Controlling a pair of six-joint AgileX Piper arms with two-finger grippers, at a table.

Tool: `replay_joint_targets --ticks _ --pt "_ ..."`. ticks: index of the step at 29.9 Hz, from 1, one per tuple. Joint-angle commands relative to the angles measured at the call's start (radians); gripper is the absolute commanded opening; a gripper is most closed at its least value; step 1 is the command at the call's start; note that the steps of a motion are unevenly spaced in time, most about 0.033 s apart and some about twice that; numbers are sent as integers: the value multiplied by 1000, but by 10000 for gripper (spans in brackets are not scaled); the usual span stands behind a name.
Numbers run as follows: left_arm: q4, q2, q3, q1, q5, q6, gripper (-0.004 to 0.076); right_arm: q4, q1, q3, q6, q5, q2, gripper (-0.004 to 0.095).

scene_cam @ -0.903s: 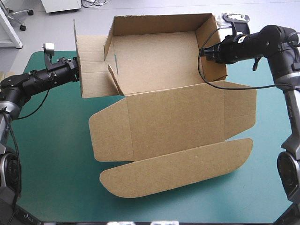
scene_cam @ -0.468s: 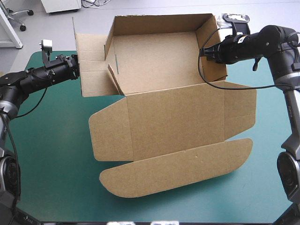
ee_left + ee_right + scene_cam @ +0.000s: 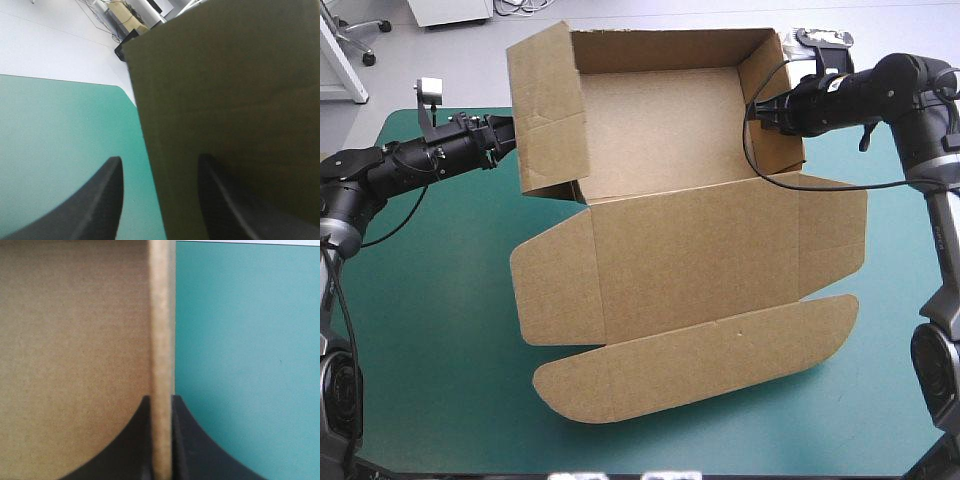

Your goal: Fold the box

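Observation:
The brown box (image 3: 670, 130) lies as an open tray at the table's far side, its back wall up and its lid (image 3: 700, 250) flat toward the front. The left wall (image 3: 548, 110) stands raised, and my left gripper (image 3: 505, 140) sits against its outer face. In the left wrist view that gripper (image 3: 160, 159) is open, with the board's edge (image 3: 240, 85) between its fingers. My right gripper (image 3: 758, 112) is shut on the right wall (image 3: 767, 60). The right wrist view shows that gripper (image 3: 161, 400) pinching the wall's edge (image 3: 161, 315).
The lid's rounded tuck flap (image 3: 700, 355) reaches toward the table's front edge. Small side flaps (image 3: 550, 290) stick out from the lid on both sides. Teal-green cover (image 3: 420, 330) is bare at the front left and beside the right wall (image 3: 240, 340).
The left wall panel, earlier splayed outward with a tab showing, has swung up to stand. My left gripper has moved right, toward the box. The right arm has not moved.

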Motion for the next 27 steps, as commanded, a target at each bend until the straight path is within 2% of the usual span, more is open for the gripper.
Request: replay_joint_targets --ticks 1,9,21,27 --pt "-110 -54 -30 -9 100 -6 347 34 -1 -29 11 -57 -47 -18" --pt "-144 -86 -41 -9 100 -6 420 20 -1 -29 16 -55 -47 -18" --pt "-53 -90 -132 -9 87 -68 420 -3 -1 -29 44 -49 -26 -18" --pt "68 -90 -133 -19 59 -112 420 0 9 -29 56 -59 11 -18"
